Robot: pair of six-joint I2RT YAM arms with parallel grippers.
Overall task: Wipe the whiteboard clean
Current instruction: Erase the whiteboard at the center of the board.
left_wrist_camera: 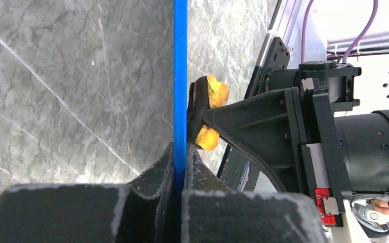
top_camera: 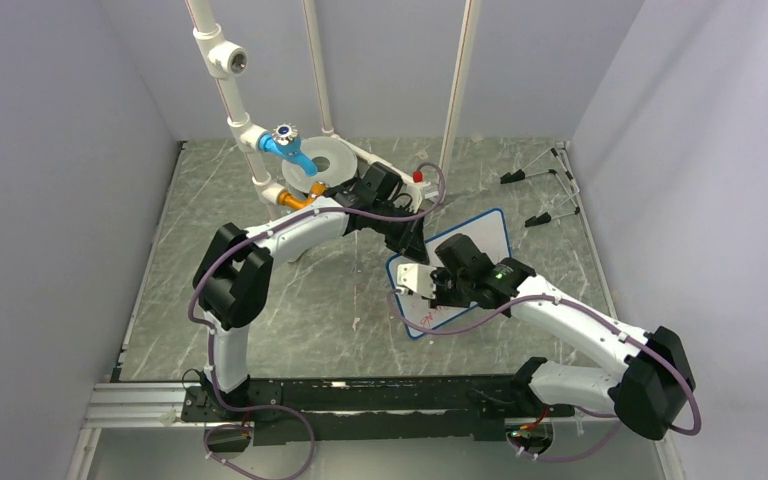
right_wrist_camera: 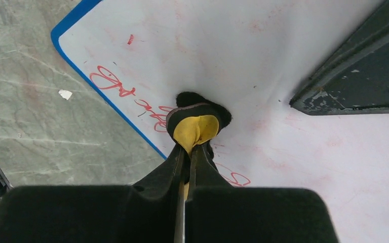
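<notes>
The whiteboard [top_camera: 487,236] has a blue rim and is held tilted up off the marble table. My left gripper [top_camera: 412,244] is shut on its rim; the left wrist view shows the rim [left_wrist_camera: 181,76] edge-on between the jaws of that gripper [left_wrist_camera: 181,163]. My right gripper [right_wrist_camera: 188,152] is shut on a yellow and black eraser pad [right_wrist_camera: 196,126], which presses against the board's face [right_wrist_camera: 253,50]. Red handwriting [right_wrist_camera: 112,81] remains along the board's left edge, beside and under the pad. The pad [left_wrist_camera: 214,94] also shows from the side, touching the board.
White pipes with a blue valve [top_camera: 290,146] and a round grey disc [top_camera: 328,160] stand at the back. Black clips on wire arms [top_camera: 545,196] lie at the back right. An aluminium rail [top_camera: 140,405] runs along the near edge. Grey walls close in the sides.
</notes>
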